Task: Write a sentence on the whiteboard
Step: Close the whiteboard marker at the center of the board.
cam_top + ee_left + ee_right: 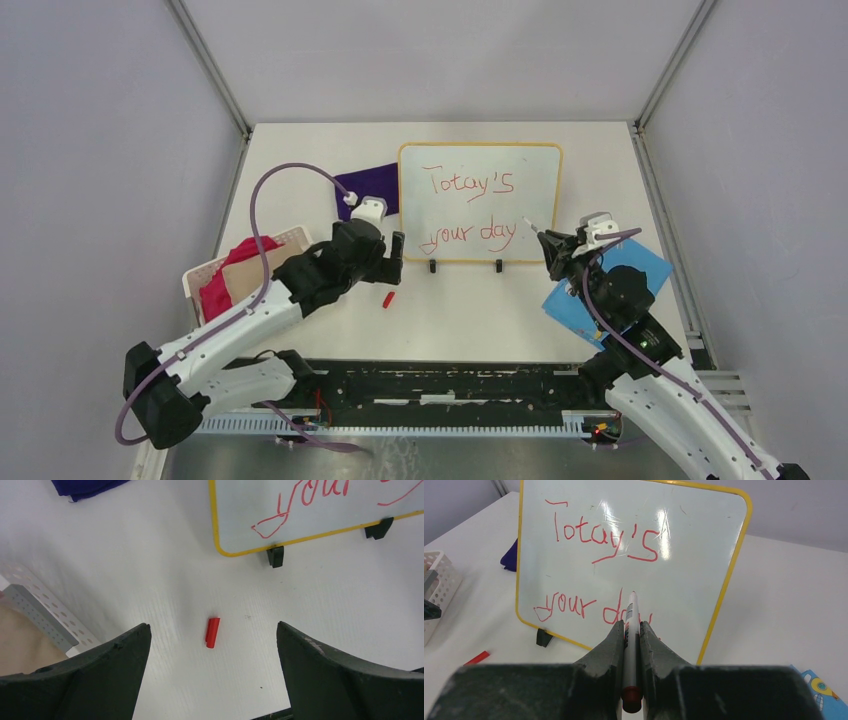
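While right gripper (631, 626) clamps a marker (632, 607) — left gripper (396, 258) apart — basket (291, 236) holds red cloth (222, 280).

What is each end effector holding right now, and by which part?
Right end effector: slim white marker pen, clamped along its barrel, writing tip protruding. Left end effector: open, holding nothing.

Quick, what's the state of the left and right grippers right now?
Left gripper: open, holding nothing.
Right gripper: closed on the marker.
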Robot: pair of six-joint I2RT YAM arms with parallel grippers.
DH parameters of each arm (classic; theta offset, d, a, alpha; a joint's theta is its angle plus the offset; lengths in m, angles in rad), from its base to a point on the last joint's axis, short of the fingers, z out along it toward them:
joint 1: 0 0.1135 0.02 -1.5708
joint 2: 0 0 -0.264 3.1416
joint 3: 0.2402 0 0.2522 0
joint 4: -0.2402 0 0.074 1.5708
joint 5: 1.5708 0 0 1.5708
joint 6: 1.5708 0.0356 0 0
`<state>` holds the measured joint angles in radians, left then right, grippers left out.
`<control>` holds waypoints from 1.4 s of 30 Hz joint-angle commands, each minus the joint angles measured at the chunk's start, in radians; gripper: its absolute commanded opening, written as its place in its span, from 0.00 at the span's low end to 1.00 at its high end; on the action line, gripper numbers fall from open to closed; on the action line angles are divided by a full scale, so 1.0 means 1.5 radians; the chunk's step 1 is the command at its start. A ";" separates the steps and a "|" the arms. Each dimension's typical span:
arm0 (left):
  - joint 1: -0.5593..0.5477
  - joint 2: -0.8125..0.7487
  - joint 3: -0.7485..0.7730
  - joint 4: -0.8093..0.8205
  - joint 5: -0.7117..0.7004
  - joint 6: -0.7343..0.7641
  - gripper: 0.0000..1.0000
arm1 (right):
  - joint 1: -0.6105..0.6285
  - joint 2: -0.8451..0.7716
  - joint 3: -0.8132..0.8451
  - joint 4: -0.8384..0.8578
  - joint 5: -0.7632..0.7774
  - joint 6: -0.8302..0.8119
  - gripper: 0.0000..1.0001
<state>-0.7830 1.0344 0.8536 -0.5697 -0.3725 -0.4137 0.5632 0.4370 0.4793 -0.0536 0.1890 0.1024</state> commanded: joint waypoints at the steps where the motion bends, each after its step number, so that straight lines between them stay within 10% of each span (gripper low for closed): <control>1: -0.003 0.018 0.019 0.021 0.077 0.007 1.00 | 0.003 -0.012 -0.002 0.012 0.018 -0.008 0.00; 42: -0.003 0.332 -0.008 0.042 0.116 -0.066 0.54 | 0.004 -0.025 -0.006 -0.008 0.017 -0.008 0.00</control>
<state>-0.7830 1.5253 0.8410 -0.5617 -0.1612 -0.4419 0.5632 0.4065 0.4671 -0.0883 0.2043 0.0986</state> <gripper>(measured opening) 0.546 0.177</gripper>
